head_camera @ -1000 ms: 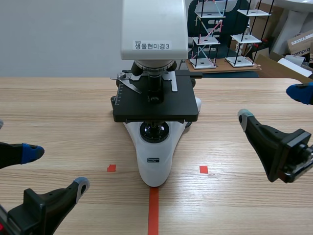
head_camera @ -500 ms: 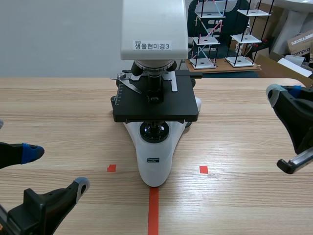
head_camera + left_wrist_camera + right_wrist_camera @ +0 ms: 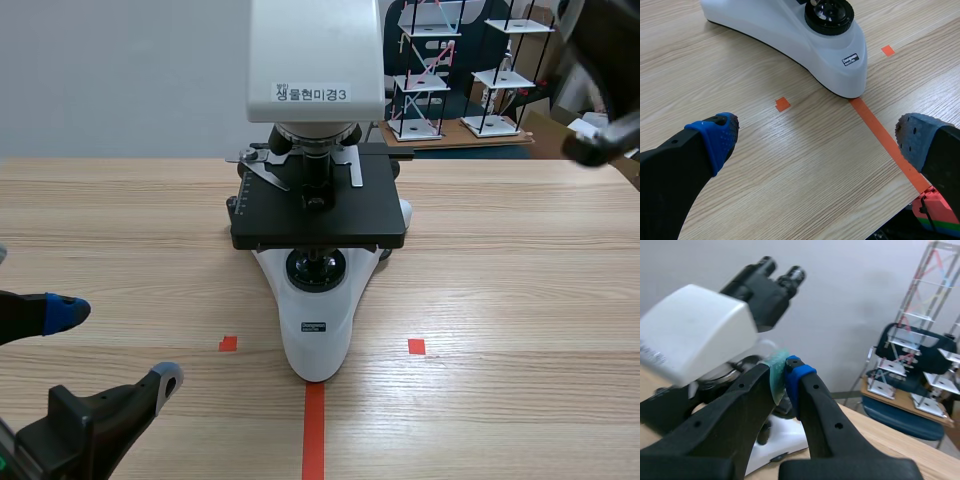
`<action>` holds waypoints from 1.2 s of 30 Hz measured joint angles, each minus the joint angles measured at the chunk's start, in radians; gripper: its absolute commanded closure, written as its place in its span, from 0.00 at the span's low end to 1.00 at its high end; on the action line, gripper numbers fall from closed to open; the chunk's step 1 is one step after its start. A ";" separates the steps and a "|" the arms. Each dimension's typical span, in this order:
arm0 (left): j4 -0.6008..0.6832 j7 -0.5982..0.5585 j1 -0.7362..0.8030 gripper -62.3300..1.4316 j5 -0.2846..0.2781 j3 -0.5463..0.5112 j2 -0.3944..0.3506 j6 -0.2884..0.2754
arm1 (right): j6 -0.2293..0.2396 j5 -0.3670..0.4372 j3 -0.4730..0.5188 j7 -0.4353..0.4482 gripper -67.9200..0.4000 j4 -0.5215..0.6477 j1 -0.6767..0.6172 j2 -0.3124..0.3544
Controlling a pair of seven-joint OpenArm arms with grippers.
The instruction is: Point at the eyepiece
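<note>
Observed right tool [image 3: 785, 376] clenched empty, eyepiece [image 3: 776, 274] ahead of tips. Judged eyepiece rigid, glass fragile: aim only, avoid contact. Logged left tool [image 3: 817, 137] released near microscope base [image 3: 805, 55].

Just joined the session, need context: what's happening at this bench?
A microscope stands on the table. The right gripper is shut, held up beside the microscope's head, with the eyepiece ahead of its tips and not yet touched. The left gripper is open, low over the table near the microscope's base, holding nothing.
</note>
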 measured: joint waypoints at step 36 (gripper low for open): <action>0.000 0.001 0.000 0.00 0.000 0.000 0.000 0.000 | 0.160 0.030 -0.466 -0.183 0.99 -0.636 0.947 0.053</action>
